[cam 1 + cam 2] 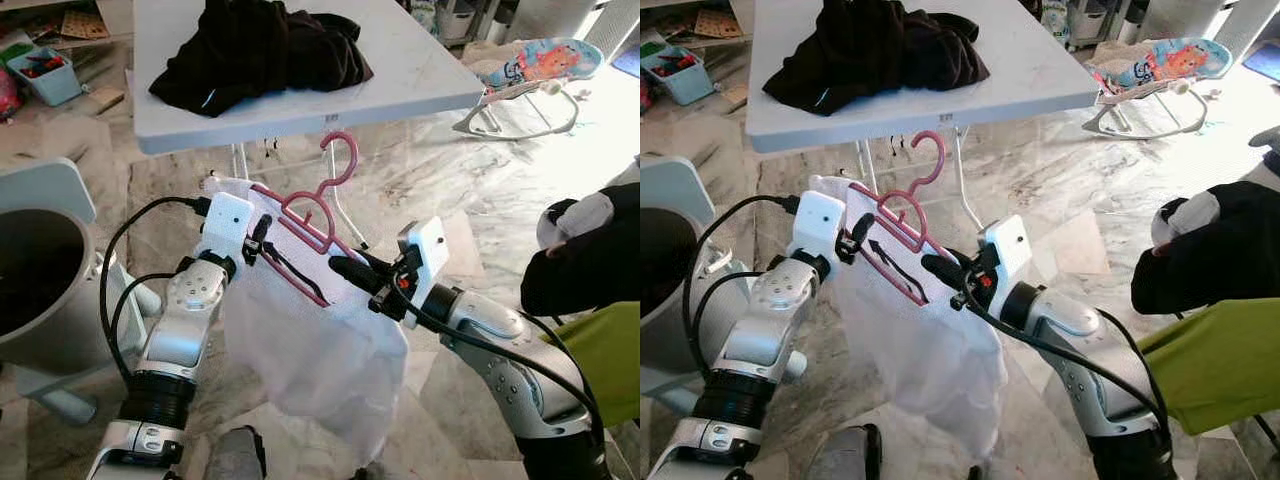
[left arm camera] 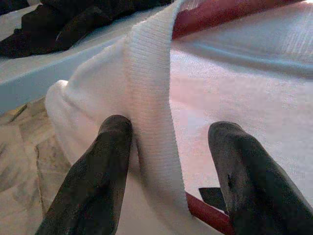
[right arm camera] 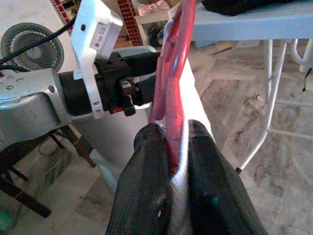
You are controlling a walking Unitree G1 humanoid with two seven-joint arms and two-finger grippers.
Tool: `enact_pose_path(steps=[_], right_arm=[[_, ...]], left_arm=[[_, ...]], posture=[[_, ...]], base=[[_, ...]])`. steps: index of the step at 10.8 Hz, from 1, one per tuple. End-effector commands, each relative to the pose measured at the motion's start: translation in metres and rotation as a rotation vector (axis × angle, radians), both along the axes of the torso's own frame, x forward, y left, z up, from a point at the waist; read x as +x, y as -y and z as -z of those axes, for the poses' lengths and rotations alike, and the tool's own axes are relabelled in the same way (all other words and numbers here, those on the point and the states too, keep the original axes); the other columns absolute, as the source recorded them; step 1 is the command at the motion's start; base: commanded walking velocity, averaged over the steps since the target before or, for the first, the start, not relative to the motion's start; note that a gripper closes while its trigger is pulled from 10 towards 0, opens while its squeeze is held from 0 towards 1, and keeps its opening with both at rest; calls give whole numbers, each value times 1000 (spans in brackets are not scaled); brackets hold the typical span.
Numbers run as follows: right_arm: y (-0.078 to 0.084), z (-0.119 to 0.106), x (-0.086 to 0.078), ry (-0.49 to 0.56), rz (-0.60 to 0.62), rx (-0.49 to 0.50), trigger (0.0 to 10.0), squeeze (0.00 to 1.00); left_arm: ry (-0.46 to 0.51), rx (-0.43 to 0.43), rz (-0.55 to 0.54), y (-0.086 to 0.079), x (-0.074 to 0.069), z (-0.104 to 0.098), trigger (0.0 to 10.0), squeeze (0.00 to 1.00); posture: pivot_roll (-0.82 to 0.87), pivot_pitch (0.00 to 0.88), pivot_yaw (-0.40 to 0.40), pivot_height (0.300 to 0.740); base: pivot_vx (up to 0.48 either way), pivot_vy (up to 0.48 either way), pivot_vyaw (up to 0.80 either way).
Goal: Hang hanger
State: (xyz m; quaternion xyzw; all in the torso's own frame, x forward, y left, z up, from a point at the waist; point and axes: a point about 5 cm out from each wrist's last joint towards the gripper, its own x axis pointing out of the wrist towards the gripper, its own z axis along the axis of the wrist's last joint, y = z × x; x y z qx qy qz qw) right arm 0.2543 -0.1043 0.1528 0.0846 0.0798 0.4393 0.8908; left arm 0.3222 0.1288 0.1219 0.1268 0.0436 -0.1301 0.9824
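A marble floor (image 1: pixel 440 180) lies below one white table (image 1: pixel 420 70), which carries one black garment (image 1: pixel 260 45) near its front edge. In front of that edge, the right gripper holds up one pink hanger (image 1: pixel 310 215) bearing one white cloth (image 1: pixel 310 360). The right gripper (image 3: pixel 171 147) pinches hanger and cloth together. The left gripper (image 1: pixel 262 240) has its fingers (image 2: pixel 105 161) spread around a cloth fold. A baby bouncer (image 1: pixel 530 75) stands right, a grey bin (image 1: pixel 40 290) left.

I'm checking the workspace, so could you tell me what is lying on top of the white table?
A heap of dark clothing lies on the white table. Anything beneath the heap is covered.
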Motion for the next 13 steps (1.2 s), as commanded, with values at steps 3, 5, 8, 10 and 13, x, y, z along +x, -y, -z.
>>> enact_pose_path(steps=[3, 5, 8, 10, 13], right_arm=[[-12, -41, -11, 175, -99, 106, 10000, 0], [-7, -34, -14, 158, -104, 72, 10000, 0], [7, -29, -7, 164, -60, 22, 10000, 0], [11, -26, -4, 196, -37, -29, 10000, 0], [15, -13, 8, 318, 73, -240, 10000, 0]], left_arm=[[-76, 15, 14, 1, -1, 17, 0, 0], [-63, 44, -19, -11, 1, 16, 0, 0], [-54, 78, -87, -35, 6, 15, 0, 0], [-33, 88, -116, -43, 9, 11, 0, 0], [35, 55, -128, -45, 14, 0, 0, 0]], posture=[[-24, 81, -44, 740], [-23, 76, -44, 740], [-22, 73, -45, 740], [-20, 68, -46, 740], [-20, 65, -45, 740]], base=[[0, 0, 0], [0, 0, 0], [0, 0, 0], [0, 0, 0], [0, 0, 0]])
